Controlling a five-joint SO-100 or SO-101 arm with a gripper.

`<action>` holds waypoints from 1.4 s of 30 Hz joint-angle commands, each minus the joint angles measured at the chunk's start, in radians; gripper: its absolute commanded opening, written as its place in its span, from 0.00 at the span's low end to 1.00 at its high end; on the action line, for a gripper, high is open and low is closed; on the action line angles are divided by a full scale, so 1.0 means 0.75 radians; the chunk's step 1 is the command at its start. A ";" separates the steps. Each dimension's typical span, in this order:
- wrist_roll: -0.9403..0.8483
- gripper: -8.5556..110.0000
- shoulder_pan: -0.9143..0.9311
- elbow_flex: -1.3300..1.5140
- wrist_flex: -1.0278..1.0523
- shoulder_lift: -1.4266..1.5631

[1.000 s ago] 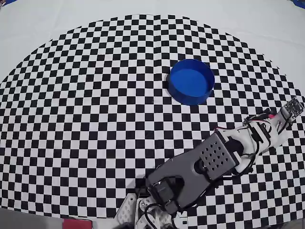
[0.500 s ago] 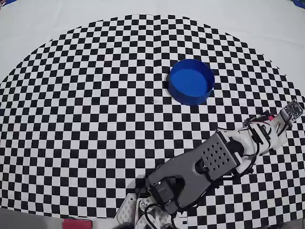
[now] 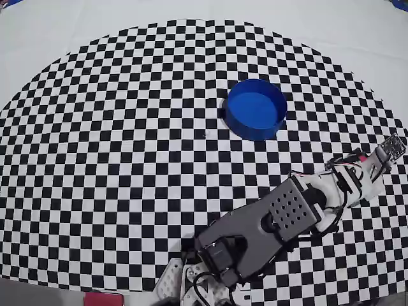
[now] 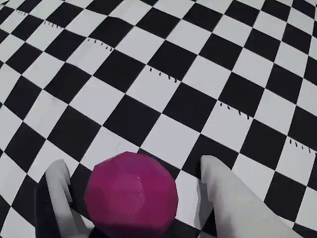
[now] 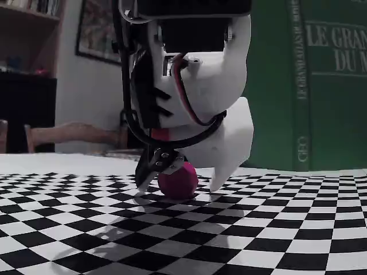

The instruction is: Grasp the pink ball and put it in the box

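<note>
Pink ball (image 4: pixel 131 193) between tool (image 4: pixel 133 186) fingers — underside hidden, contact unclear.

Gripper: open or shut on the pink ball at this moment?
Open. In the wrist view the gripper straddles the pink ball with gaps visible at both fingers; the ball rests on the checkered cloth.

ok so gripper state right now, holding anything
Gripper: open, jaws on either side of the pink ball, which sits on the checkered cloth; gaps show on both sides, so not holding it.

Overhead view bright, even, sharp; wrist view crisp; fixed view dim, background soft, arm shadow on checkered cloth (image 5: pixel 114 235).
</note>
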 commanded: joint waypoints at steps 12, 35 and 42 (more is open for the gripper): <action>0.000 0.29 0.010 -0.022 -0.004 0.002; -0.008 0.07 -0.002 0.057 -0.006 0.110; 0.000 0.07 0.004 0.092 0.002 0.194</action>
